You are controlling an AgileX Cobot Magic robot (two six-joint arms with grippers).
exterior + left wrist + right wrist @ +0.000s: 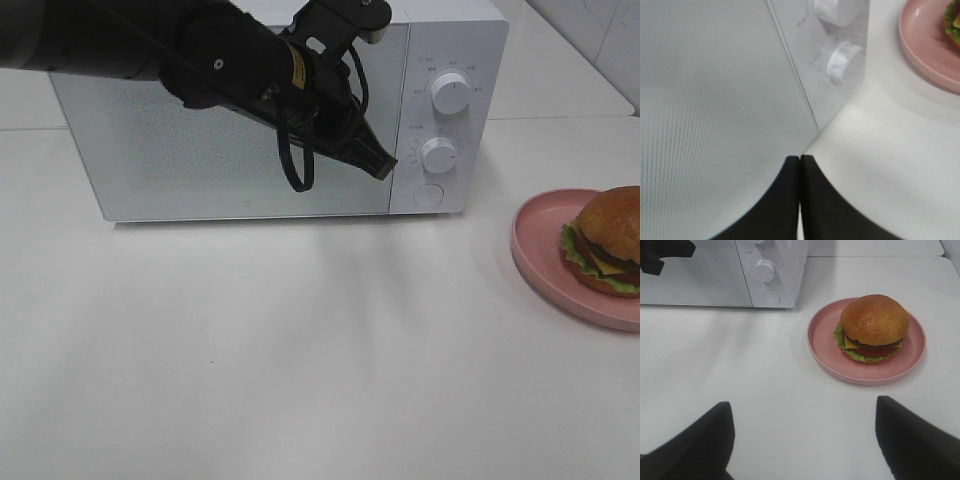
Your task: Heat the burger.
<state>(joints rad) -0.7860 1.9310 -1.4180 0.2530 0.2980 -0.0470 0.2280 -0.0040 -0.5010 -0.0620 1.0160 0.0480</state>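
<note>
- The burger (874,328), a glossy golden-brown bun stacked over green lettuce, yellow cheese, red tomato and a dark patty, sits on the round pink plate (820,347) at the right edge of the exterior high frame, well apart from the microwave.
- Expect it to be light and soft; the layers could slide or squash, and the shiny bun looks slippery. You would probably do better to take the plate by its rim than to pinch the burger itself.
- The right gripper (802,440) hangs with its jaws spread wide and empty, low in its own frame, the plate ahead of it.
- The left gripper (799,172) has its black fingers pressed together, holding nothing, tip at the seam between door and control panel.
- The white box-shaped microwave (450,25) in the upper middle of the exterior high frame has its door closed; that blocks the way in.
- Two white knobs and a round button sit beside that seam.
- The white table between plate and microwave is bare.
</note>
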